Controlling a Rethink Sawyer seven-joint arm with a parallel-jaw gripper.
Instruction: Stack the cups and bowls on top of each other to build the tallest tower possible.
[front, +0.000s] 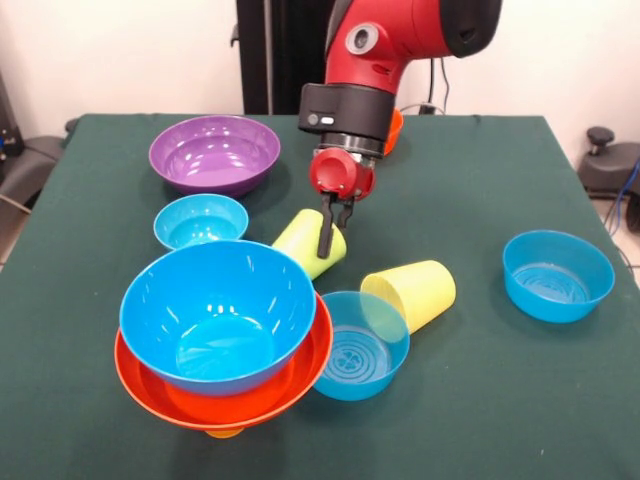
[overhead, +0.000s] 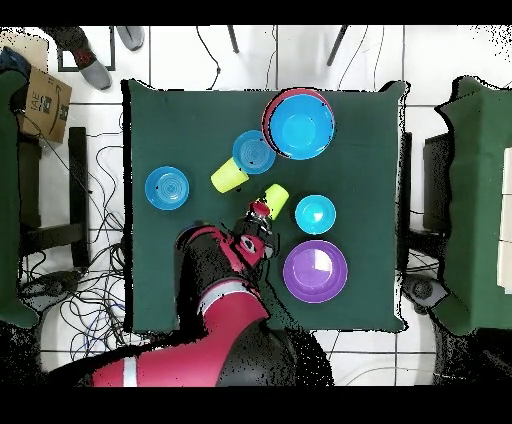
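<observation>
Front view shows the gripper down at the lime green cup, which lies on its side just behind the tower. Its dark fingertips hang over the cup's side near the rim, but whether they are spread or pressed together I cannot tell, nor whether they actually touch the cup. The red arm comes down steeply from above, with a black wrist band and a red knuckle right over the cup.

The tower stands in front of that cup — a large blue bowl nested in a wider orange bowl, with a bit of an orange cup showing under them. Touching the tower's right side is a medium blue bowl with a ringed bottom; the pale yellow cup lies on its side against that bowl's far rim. Behind the tower's left side sits the small blue bowl, and further back the large purple bowl. Another medium blue bowl sits well apart to the tower's right. A sliver of something orange shows behind the arm's wrist — what it is I cannot tell

Overhead view: the arm reaches from the base to the lime green cup, which lies between the tower and the purple bowl
</observation>
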